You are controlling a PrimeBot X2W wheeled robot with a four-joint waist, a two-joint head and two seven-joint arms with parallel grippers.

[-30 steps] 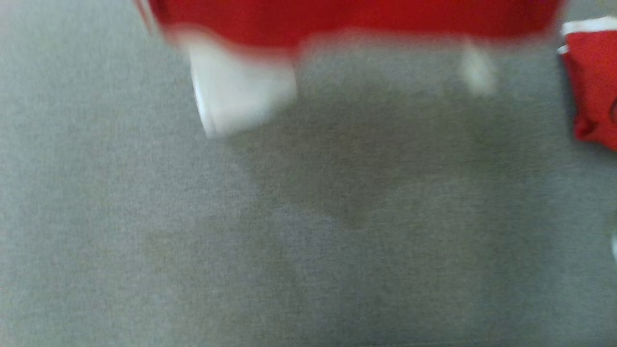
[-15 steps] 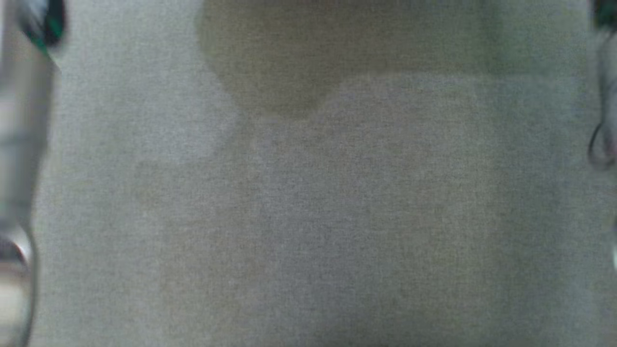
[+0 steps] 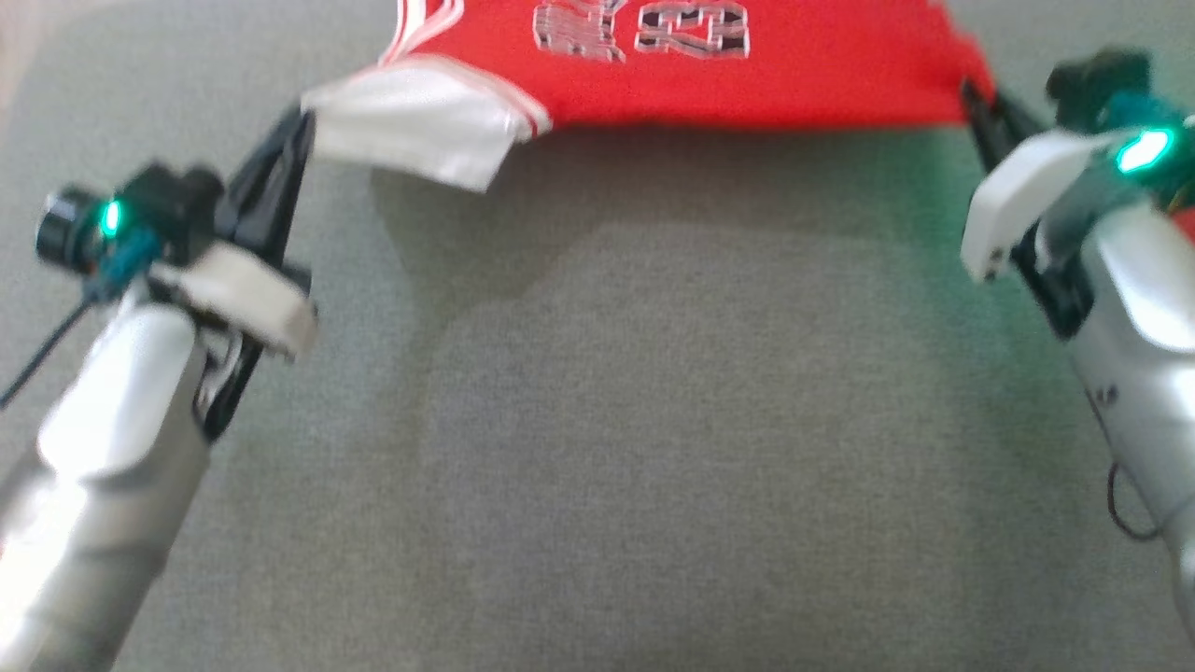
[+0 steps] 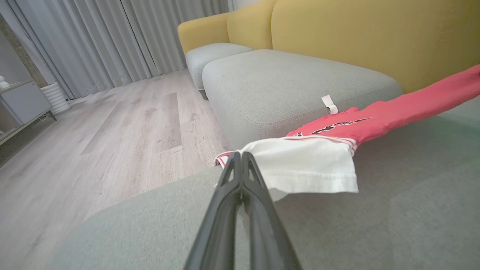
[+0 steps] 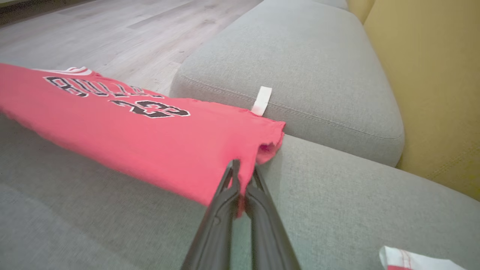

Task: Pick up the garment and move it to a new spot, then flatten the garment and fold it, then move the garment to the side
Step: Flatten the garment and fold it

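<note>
Fingers (image 4: pixel 225 210) of the left gripper (image 4: pixel 240 156) are pressing tightly together, and they are pinching the edge of the white sleeve (image 4: pixel 307 168) of the garment (image 4: pixel 393 112). The right gripper (image 5: pixel 243 167) is also closing its fingers (image 5: pixel 221 217) fully, with a fold of the red cloth caught between the tips at the opposite end of the garment.

The garment, a red jersey, is hanging stretched between the two grippers, a little above the grey seat cushion (image 3: pixel 653 448) and near its far edge. Its shadow is falling on the cushion below it.

From the head view, the left gripper (image 3: pixel 301 126) is holding at the left end and the right gripper (image 3: pixel 971 93) at the right end. The garment (image 3: pixel 794 84) is spanning the top of the picture, and the sleeve (image 3: pixel 411 126) is drooping.

The left wrist view is showing the room behind: grey curtains (image 4: pixel 112 37), a wooden floor (image 4: pixel 112 142) and the yellow backrest (image 4: pixel 356 37) of the sofa.

The right wrist view is showing the black lettering and the number on the garment (image 5: pixel 131 138). It is also showing a small white and red cloth (image 5: pixel 412 258) lying on the cushion near the gripper's right. Both wrist views are showing a white tag (image 5: pixel 261 100) on the far edge of the garment, sticking up in front of the neighbouring cushion.
</note>
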